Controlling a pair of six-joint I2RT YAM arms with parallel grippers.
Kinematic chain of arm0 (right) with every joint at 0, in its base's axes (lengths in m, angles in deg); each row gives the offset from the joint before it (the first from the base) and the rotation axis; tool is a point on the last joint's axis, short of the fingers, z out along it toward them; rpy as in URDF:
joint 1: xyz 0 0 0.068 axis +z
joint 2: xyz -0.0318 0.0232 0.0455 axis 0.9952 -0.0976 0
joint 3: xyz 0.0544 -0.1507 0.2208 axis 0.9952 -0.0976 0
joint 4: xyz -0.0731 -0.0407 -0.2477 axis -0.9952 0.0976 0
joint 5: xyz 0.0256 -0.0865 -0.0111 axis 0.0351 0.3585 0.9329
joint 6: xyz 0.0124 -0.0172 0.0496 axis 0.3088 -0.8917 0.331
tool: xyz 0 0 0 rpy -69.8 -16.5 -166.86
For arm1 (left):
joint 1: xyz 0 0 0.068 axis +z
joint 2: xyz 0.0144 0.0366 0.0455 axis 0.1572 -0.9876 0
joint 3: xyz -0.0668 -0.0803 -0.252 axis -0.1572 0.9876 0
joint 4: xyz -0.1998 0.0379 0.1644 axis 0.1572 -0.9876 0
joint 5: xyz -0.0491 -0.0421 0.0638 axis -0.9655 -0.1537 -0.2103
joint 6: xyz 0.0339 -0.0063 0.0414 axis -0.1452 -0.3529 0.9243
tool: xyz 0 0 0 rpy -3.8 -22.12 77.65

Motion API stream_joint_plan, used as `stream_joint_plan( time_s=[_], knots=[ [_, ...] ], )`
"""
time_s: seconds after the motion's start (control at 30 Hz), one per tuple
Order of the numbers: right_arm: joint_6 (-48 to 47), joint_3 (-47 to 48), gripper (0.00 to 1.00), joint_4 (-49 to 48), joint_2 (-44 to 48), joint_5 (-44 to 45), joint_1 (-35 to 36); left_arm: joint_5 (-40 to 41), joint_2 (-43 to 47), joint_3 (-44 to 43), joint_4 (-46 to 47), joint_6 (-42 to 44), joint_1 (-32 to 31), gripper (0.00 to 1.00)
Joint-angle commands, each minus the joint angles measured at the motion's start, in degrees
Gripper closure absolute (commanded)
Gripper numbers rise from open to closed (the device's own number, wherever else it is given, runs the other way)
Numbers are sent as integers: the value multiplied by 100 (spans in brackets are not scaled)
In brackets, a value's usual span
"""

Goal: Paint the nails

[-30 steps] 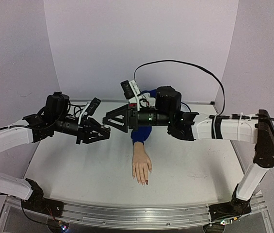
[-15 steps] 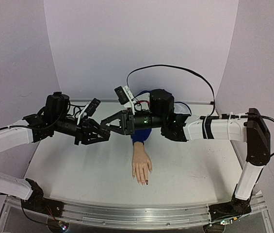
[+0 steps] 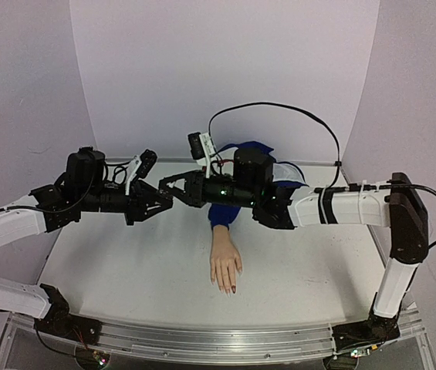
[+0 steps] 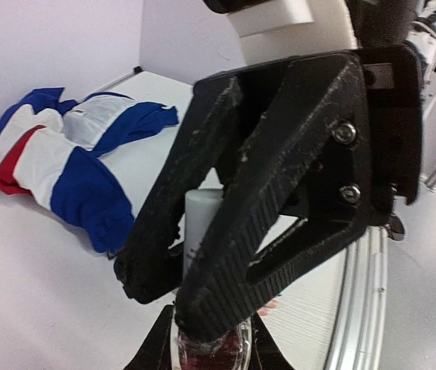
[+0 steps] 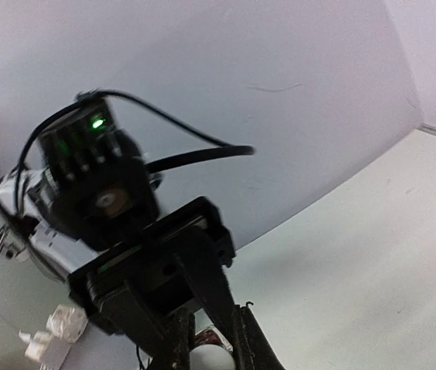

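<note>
Visibly dark red, one of the nails (image 3: 233, 290) on pale mannequin hand (image 3: 225, 266)

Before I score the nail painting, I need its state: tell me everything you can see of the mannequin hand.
The mannequin hand is pale, skin-toned and plastic-looking, lying flat, palm down on the white table, pointing toward the near edge. One nail is dark red; the others are too small to judge. A blue sleeve covers its wrist. Nothing else touches it.
</note>
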Motion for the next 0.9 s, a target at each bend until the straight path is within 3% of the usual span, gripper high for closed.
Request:
stream_joint_plan(
  time_s=[0.0,0.07,0.13,0.4,0.47,0.6,0.7,0.87],
  knots=[
    [362,193,100,732,128,2797,514,2223,387,139,290,270,181,100],
    [370,589,100,1180,64,3810,807,2475,432,172,290,345,180,100],
    [298,849,100,1302,-17,4228,1002,2550,424,176,290,397,181,100],
    [-135,926,100,1344,133,3810,990,2224,406,158,281,437,183,100],
    [-177,806,78,1309,265,3291,834,2106,414,149,277,436,181,100],
    [-174,514,51,1176,488,1497,191,1603,403,120,272,451,181,100],
    [-118,369,24,1169,578,385,-188,1037,349,82,272,465,181,100],
    [49,547,16,1409,429,-906,-538,274,218,16,272,473,181,100]
  ],
)
